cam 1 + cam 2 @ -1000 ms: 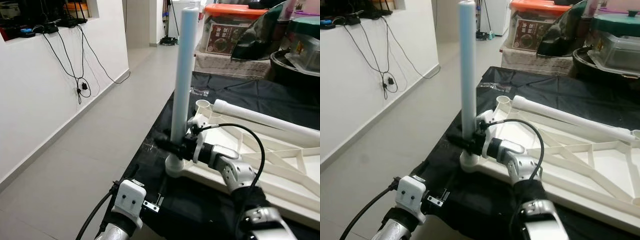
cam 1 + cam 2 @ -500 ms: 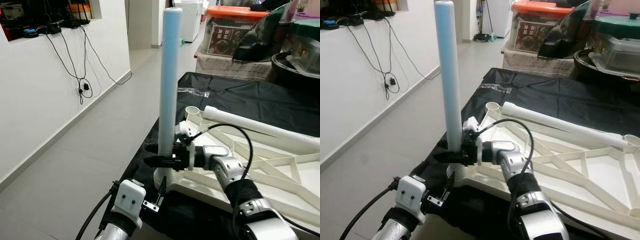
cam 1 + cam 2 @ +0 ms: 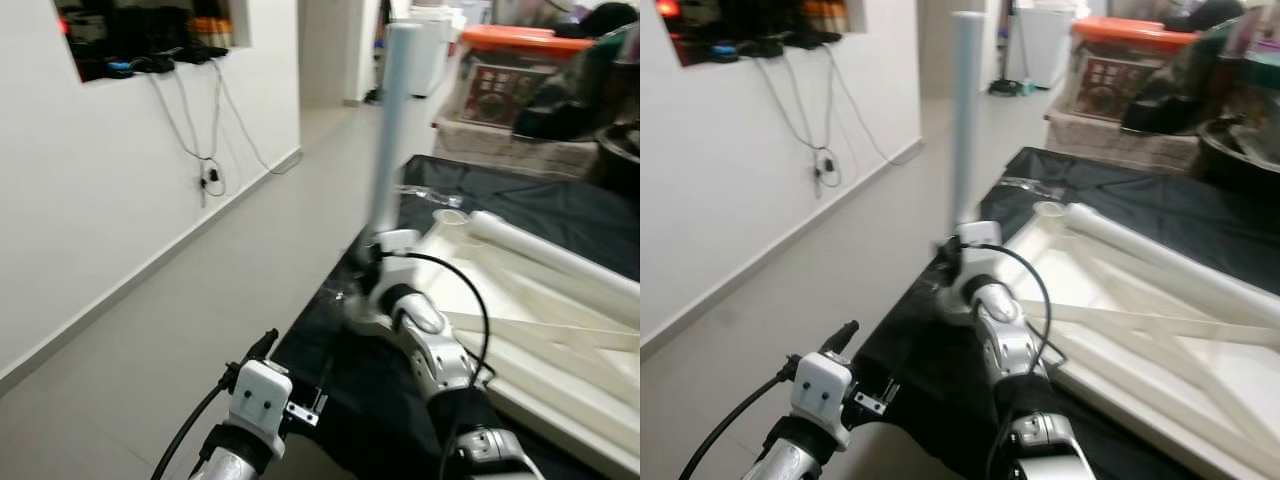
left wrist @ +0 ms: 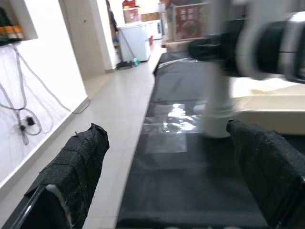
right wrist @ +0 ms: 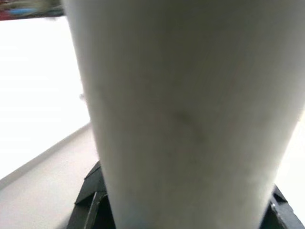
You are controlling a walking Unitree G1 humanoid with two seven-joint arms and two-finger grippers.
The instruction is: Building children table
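Observation:
A tall pale table leg [image 3: 398, 110] stands upright at the near corner of the upturned white table top [image 3: 560, 330]. My right gripper [image 3: 368, 252] is shut on the leg just above its foot; in the right wrist view the leg [image 5: 181, 119] sits between the black fingers [image 5: 90, 202]. A second white leg [image 3: 560, 258] lies across the table top beside an empty round socket [image 3: 447, 217]. My left gripper [image 4: 167, 181] hangs low in front of the surface's edge, open with nothing in it, its padded fingers [image 4: 71, 167] wide apart and facing the leg's foot [image 4: 217, 112].
The table top rests on a surface draped in black sheeting [image 3: 520, 195]. A white wall [image 3: 90, 220] with hanging cables [image 3: 205, 150] runs along the left, with tiled floor [image 3: 200, 330] between. Boxes with an orange lid [image 3: 510, 55] and dark bags stand behind.
The whole picture has swung and blurred, so the camera moved. My right gripper stays on the upright leg, with the arm now stretched straighter away from me. The left gripper has opened wider.

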